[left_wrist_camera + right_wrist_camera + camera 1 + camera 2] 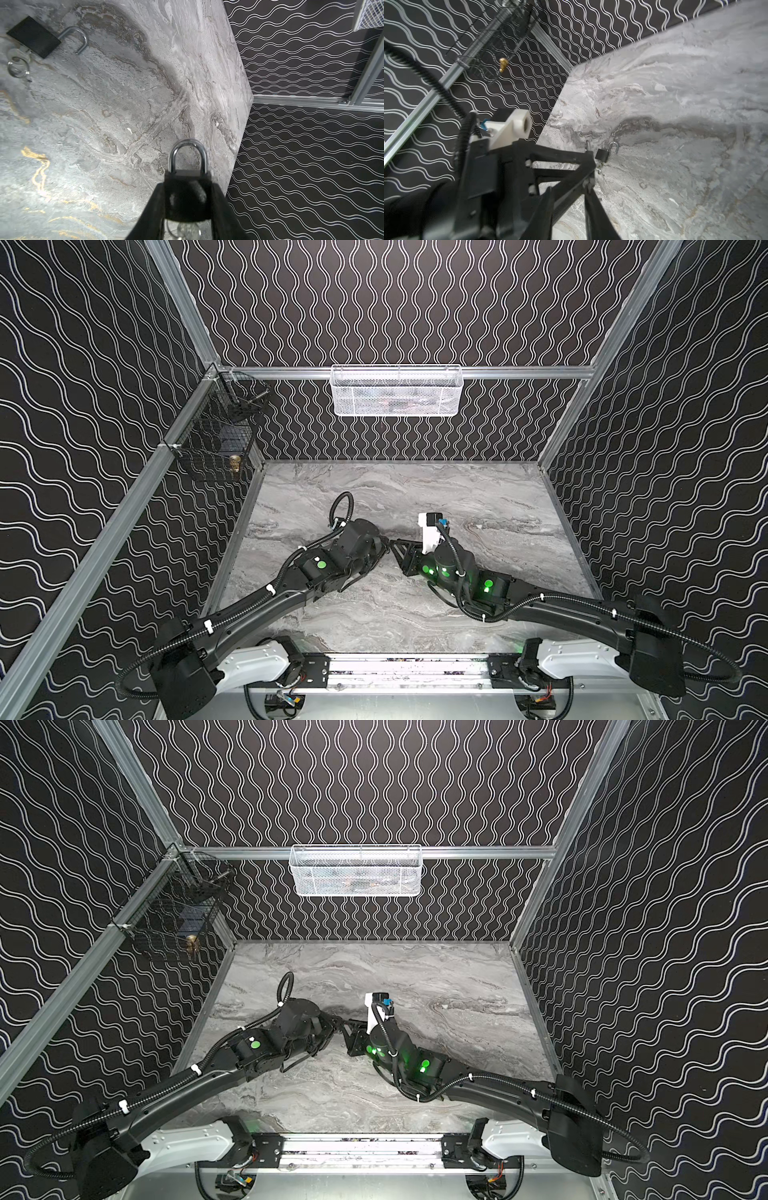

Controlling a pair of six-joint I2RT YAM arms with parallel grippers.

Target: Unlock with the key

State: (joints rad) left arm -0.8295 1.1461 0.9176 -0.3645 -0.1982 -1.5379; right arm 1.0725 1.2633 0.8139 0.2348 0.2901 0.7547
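The left gripper is clamped on a small black padlock. Its two dark fingers press against the sides of the body, and the steel shackle stands out past the tips, closed into the body. At the padlock's other end I can make out something round and silvery, most likely a key ring, but it is too blurred to say more. The right gripper reaches in from the right and meets the left one almost tip to tip above the middle of the grey marble table. Its jaws are slightly apart, and they do not have hold of anything. Near the two grippers a second padlock lies flat on the tabletop with its own hoop swung open, and a spare key on a ring touches its keyhole end. I cannot pick it out in either top view, where the arms cover that patch. Farther out, a white mesh basket hangs on the rail of the far wall. A black wire basket hangs on the left wall by the far corner, with a small brass fitting at its lower edge.
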